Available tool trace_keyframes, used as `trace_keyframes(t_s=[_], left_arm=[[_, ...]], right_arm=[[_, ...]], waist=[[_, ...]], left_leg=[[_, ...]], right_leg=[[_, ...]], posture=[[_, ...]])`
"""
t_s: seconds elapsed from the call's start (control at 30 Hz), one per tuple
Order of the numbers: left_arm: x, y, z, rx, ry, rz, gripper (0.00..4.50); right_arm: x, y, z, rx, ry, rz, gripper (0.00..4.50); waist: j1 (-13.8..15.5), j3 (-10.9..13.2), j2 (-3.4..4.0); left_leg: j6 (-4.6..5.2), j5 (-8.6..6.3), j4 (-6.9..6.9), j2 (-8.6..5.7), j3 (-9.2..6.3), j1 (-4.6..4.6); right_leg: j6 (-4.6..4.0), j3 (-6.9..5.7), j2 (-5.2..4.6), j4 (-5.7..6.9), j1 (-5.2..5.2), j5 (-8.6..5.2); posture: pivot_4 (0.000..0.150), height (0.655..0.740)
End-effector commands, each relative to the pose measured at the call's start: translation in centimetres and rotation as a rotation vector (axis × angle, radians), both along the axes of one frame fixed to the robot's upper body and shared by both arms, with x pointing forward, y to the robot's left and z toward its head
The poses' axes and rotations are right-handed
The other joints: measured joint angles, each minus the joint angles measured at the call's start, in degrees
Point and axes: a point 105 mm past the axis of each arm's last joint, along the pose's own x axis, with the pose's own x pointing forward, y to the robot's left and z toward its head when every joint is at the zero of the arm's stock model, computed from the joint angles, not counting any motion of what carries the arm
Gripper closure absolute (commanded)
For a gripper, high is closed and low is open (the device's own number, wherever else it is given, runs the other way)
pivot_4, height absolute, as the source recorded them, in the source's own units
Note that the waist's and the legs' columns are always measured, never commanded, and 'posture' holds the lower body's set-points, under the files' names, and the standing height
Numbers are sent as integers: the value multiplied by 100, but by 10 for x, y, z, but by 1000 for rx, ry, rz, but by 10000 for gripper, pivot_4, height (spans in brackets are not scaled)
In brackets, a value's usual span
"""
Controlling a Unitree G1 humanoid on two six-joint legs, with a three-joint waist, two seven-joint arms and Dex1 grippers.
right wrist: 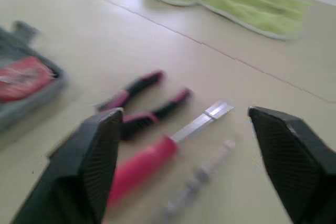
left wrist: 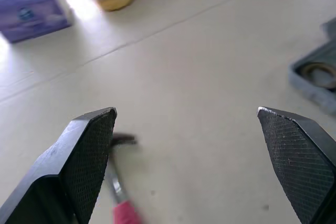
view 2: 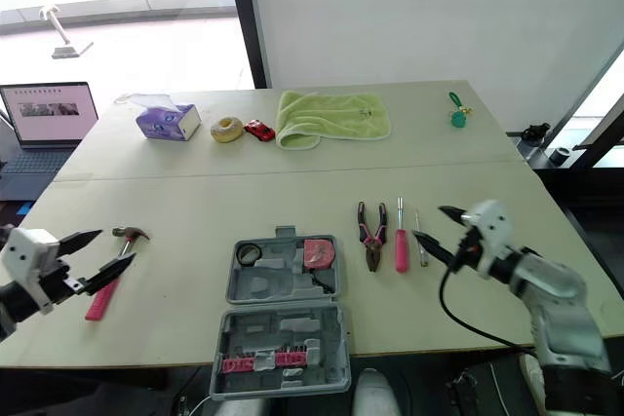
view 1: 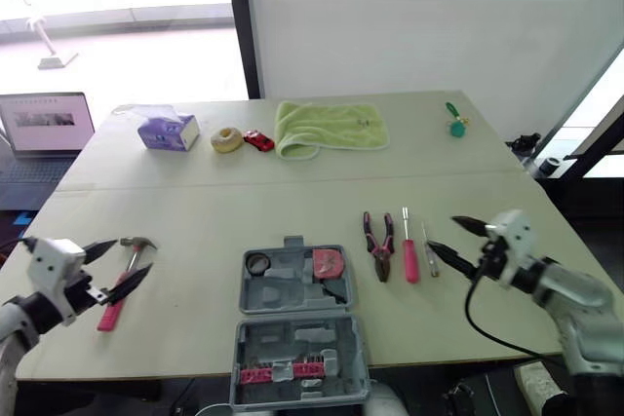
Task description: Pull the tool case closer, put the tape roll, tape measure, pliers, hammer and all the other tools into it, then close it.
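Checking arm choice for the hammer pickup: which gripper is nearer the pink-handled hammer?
Left. The left gripper sits right beside the pink-handled steel hammer, jaws open; the right gripper is far across the open grey tool case, near the pink-handled screwdriver.

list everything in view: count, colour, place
tool case: 1, grey, open, near edge
tape roll: 1, dark, in case
tape measure: 1, red, in case
pliers: 1, pink-black, right of case
screwdrivers: 2, pink and clear, beside pliers
hammer: 1, pink-handled, left of case
tissue box: 1, purple, far left
ring: 1, beige, beside tissue box
toy car: 1, red, beside ring
towel: 1, green, far middle
trinket: 1, green, far right
laptop: 1, open, beyond table's left
table: 1, beige
left gripper: 1, black, open by hammer
right gripper: 1, black, open by screwdrivers
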Motion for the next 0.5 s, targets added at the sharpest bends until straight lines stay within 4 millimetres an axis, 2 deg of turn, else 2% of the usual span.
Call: trace_keyframes(t_s=[0.03,0.13,0.23,0.4,0.5], left_arm=[[-28,41,-11,14,-14,195,0],[-52,57,-30,-2,35,283,0],[-68,69,-42,-16,54,349,0],[-69,72,-42,-47,27,374,0],[-58,63,-37,-42,15,322,0]], right_arm=[[-28,-50,-2,32,-46,-237,384],[-53,-80,-21,79,-11,-399,384],[-67,-96,-28,114,-5,-494,384],[-67,-89,-30,122,5,-466,384],[-59,-81,-22,123,-14,-435,384]], waist=[[-10,-2,-4],[-1,-6,-12],[1,-10,-14],[10,-19,-17],[10,-20,-17]], left_leg=[[0,0,-3,0,4,0],[0,-2,-5,5,14,2],[-1,-2,1,20,12,4],[-1,-3,1,24,7,4],[-1,-3,1,24,7,4]], right_leg=[[0,0,-1,-2,1,-3],[-3,6,-4,-9,2,-5],[-19,7,-7,-10,5,-15],[-19,8,-9,-10,5,-18],[-19,8,-10,-10,5,-17]], posture=[[1500,7400],[1500,7400],[1500,7400],[1500,7400],[1500,7400]])
